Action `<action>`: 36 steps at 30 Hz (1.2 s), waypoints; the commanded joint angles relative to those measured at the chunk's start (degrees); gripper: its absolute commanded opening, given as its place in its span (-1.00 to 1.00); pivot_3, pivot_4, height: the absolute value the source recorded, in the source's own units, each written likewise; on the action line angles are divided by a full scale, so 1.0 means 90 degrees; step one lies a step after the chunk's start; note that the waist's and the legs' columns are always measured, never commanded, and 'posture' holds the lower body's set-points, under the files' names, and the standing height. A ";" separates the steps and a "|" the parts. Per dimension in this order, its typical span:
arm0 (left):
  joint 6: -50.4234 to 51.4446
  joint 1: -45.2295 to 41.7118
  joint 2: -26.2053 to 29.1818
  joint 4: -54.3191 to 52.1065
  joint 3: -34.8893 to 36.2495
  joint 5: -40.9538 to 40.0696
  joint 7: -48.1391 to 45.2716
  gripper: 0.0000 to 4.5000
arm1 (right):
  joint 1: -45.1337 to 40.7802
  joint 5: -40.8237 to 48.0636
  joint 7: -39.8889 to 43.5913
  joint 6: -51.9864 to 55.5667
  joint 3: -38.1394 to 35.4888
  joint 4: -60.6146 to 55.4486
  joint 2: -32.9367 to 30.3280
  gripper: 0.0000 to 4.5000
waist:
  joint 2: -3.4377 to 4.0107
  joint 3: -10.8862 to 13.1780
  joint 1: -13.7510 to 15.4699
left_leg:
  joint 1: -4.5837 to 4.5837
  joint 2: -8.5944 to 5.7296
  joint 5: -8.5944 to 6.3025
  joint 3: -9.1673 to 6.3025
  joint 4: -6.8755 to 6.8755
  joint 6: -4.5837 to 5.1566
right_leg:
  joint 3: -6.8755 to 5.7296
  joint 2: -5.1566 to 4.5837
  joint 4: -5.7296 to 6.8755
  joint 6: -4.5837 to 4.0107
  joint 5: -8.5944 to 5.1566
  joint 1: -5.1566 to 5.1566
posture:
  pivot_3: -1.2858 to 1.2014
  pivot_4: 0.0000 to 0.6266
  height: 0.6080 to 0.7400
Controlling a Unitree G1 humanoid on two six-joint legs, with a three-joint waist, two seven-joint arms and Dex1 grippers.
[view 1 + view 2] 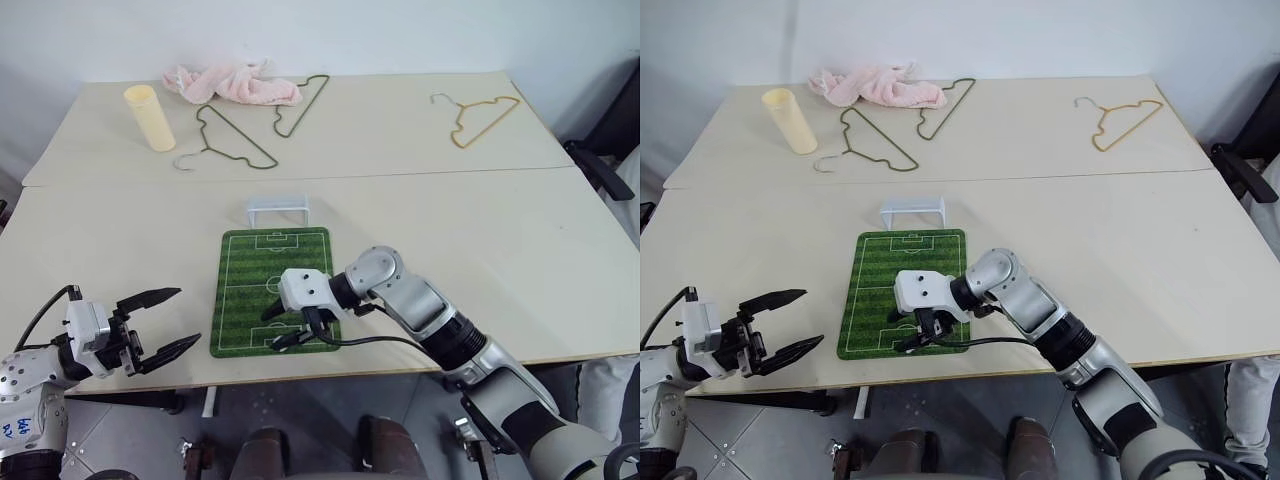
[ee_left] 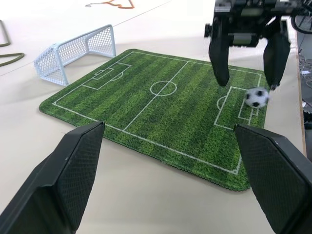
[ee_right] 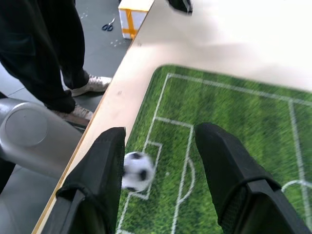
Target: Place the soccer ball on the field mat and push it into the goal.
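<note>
- Right tool (image 2: 247, 73) over the near end of the green mat (image 1: 250, 290), fingers spread apart and pointing down at the turf, gripping nothing.
- Small black-and-white ball (image 2: 256, 97) free between and just below those fingers, close beside one of them, blurred; over the penalty box at the near end of the mat. Hard to say whether touching the mat or just above it.
- Same ball (image 3: 137, 170) in the right wrist view right next to one black finger (image 3: 100, 180), over the white box lines.
- Mat flat on the desk (image 1: 480, 240), near the front edge, long side running away from the robot.
- Pale goal (image 1: 277, 210) upright on the desk just past the far end of the mat, well apart from the ball.
- Left tool (image 1: 160, 322) off to the left of the mat by the desk's front edge, fingers wide apart, empty.
- Farther back on the desk: pink cloth (image 1: 232, 82), yellow cup (image 1: 148, 116) standing upright, two green hangers (image 1: 235, 138), yellow hanger (image 1: 480, 116).
- Person's dark trouser legs and shoes (image 3: 83, 87) on the floor beside the desk.
</note>
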 commanded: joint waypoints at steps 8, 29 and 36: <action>-0.0004 -0.0054 0.0003 -0.0024 -0.0054 -0.0048 0.0004 1.00 | 0.0787 0.0643 0.0808 0.1164 0.0100 -0.2655 -0.1633 -0.74 | -0.0007 -0.0004 0.0128 | -0.0006 0.0000 -0.0036 0.0008 0.0016 0.0014 | -0.0005 0.0000 -0.0010 0.0000 0.0000 0.0003 | 0.03 -0.52 1.00; 0.0167 -0.0008 0.0132 -0.0099 -0.0063 -0.0102 -0.0093 1.00 | 0.1153 0.0464 -0.0790 0.1533 0.0333 -0.1545 -0.0411 -0.98 | -0.0007 -0.0004 0.0014 | 0.0001 0.0013 -0.0040 0.0035 0.0033 0.0013 | 0.0002 0.0000 0.0003 0.0000 0.0000 -0.0009 | 0.03 -0.52 1.00; 0.0084 -0.0192 0.0128 0.0065 -0.0070 -0.0047 -0.0049 1.00 | 0.0104 0.0454 -0.1811 0.1031 -0.0750 0.0133 0.0159 -0.98 | -0.0006 -0.0003 -0.0004 | 0.0000 0.0013 -0.0040 0.0043 0.0036 0.0013 | 0.0012 0.0000 0.0017 0.0000 0.0000 -0.0021 | 0.03 -0.52 1.00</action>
